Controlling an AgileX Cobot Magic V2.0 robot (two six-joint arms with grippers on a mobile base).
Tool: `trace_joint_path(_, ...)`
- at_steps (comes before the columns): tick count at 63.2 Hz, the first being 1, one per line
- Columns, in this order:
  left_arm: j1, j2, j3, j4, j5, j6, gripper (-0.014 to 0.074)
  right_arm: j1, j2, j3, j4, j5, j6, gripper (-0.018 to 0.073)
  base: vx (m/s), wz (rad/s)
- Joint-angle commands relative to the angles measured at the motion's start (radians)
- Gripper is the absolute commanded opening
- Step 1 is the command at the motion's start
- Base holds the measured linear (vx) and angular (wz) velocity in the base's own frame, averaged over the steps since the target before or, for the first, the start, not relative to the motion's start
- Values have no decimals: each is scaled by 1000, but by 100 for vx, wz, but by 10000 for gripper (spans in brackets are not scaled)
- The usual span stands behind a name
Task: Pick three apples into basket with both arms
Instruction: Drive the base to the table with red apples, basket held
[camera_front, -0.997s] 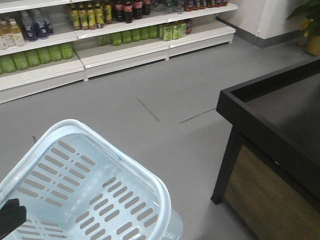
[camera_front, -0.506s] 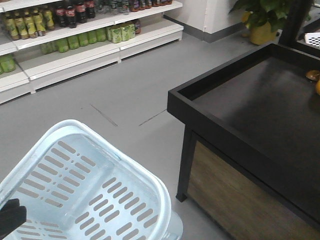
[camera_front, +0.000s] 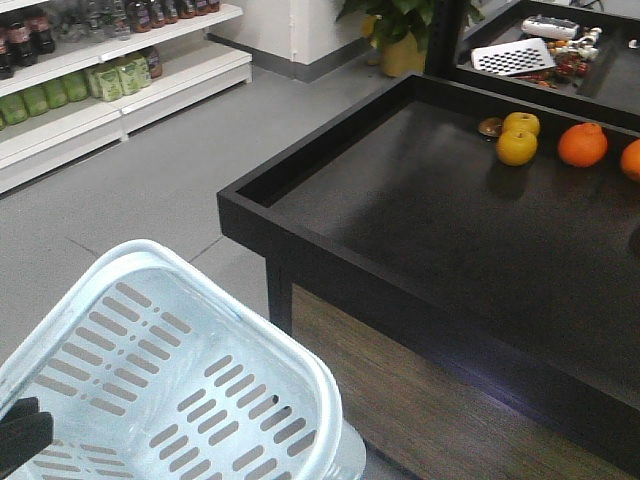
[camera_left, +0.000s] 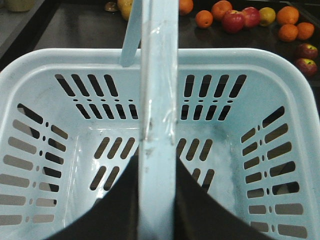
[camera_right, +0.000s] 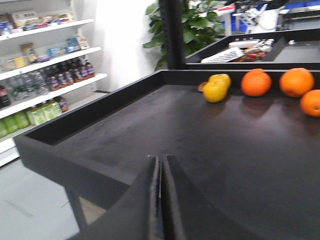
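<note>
I am in a shop aisle with a grey floor (camera_front: 150, 190), white shelves of bottles (camera_front: 100, 90) along the far wall and a black tabletop (camera_front: 450, 230) with a raised rim to my right. The basket (camera_front: 150, 360), pale blue with slotted sides and bottom, sits low at my left, over the floor just beside the tabletop's near corner. My left gripper (camera_left: 157, 160) is clenched on its handle (camera_left: 157, 100), one black finger on each side of the pale bar. Past the basket's far wall, in the left wrist view, two dark red apples (camera_left: 306, 51) lie close together at the right edge of the tabletop, well apart from the basket. Further along are two brighter red apples (camera_left: 233, 21) touching each other, with several oranges (camera_left: 288, 32) scattered around them. My right gripper (camera_right: 160, 162) hangs over the bare near part of the tabletop with its fingers pressed together and nothing between them. Beyond it, two yellow fruits (camera_right: 215, 91) sit side by side near the far rim, with more oranges to their right. Behind the tabletop stand a leafy plant (camera_front: 400, 20) and a second dark tray holding a white slotted board (camera_front: 512, 57).
</note>
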Motion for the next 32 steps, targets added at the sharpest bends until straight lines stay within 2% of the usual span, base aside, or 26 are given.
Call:
trace_joint_path(1, -1, 2, -30, -42, -96, -6, -6, -4, -13, 15, -2, -74, -5, -4, 3, -41)
trace_joint_path(32, -1, 2, -30, -42, -96, -6, -6, -4, -13, 15, -2, -74, -5, -4, 2, -30)
